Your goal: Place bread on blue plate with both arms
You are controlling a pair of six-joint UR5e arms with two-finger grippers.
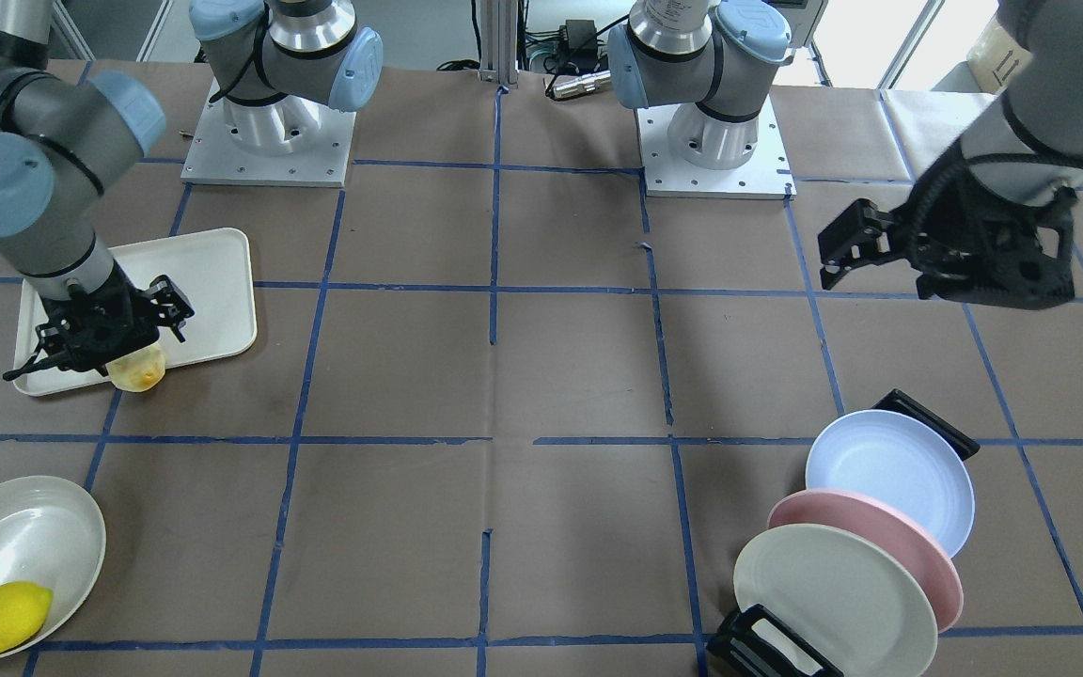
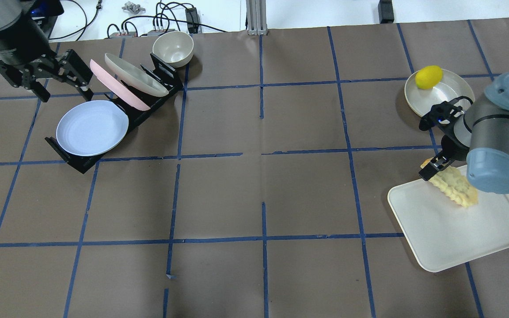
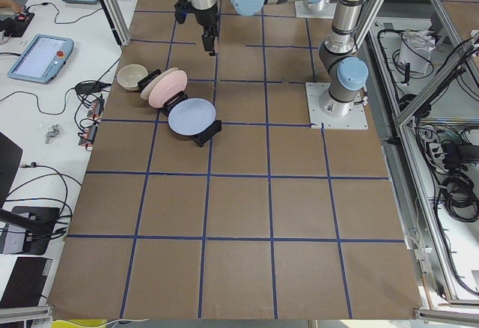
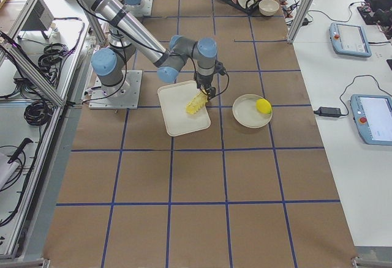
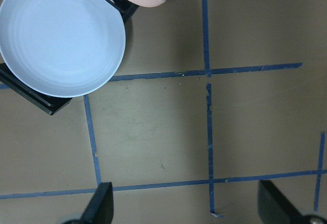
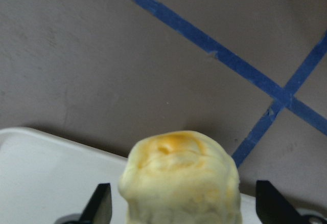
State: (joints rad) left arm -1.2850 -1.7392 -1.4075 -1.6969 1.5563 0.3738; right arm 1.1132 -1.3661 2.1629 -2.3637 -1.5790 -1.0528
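Observation:
The bread lies on the far corner of a cream tray, its golden-brown end past the tray's edge. My right gripper is down over that end; in the right wrist view the bread sits between the spread fingers with gaps on both sides, so the gripper is open. The blue plate leans at the near end of a black rack. My left gripper hangs open and empty above the table beside the rack; its wrist view shows the blue plate at upper left.
A pink plate and a cream-white plate stand in the same rack, with a small bowl behind it. A lemon lies in a shallow bowl just beyond the right gripper. Blue tape lines grid the brown table.

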